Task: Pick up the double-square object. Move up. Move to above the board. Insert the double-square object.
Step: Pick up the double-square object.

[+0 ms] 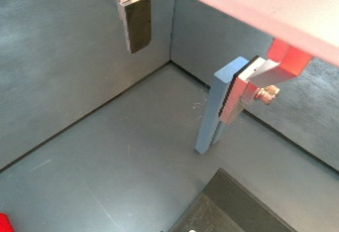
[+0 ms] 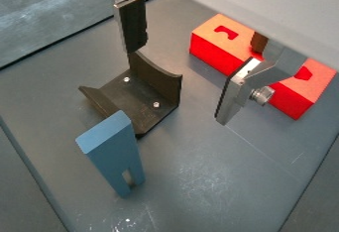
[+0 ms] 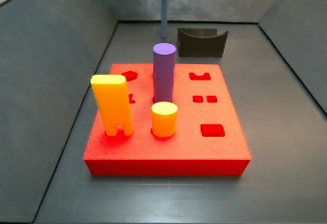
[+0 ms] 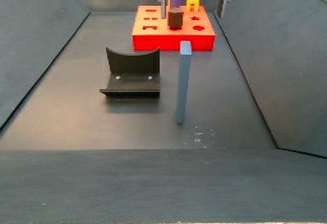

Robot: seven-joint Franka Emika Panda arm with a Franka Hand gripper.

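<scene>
The double-square object (image 4: 186,82) is a tall slate blue-grey prism. It stands upright on the grey floor in front of the fixture and also shows in another side view (image 3: 165,12) and both wrist views (image 1: 209,117) (image 2: 114,153). My gripper (image 1: 183,82) (image 2: 180,82) is open and empty above the floor. The prism stands outside the fingers (image 2: 133,28), to one side and apart from them. The board (image 3: 224,113) is a flat bright-red block with shaped holes, also seen in the other side view (image 4: 205,42) and a wrist view (image 2: 219,48).
A purple cylinder (image 3: 163,70), an orange-yellow two-legged block (image 3: 111,103) and a short yellow cylinder (image 3: 163,120) stand in the board. The dark fixture (image 4: 132,73) (image 2: 133,99) sits to one side of the prism. Grey walls (image 3: 76,46) enclose the floor.
</scene>
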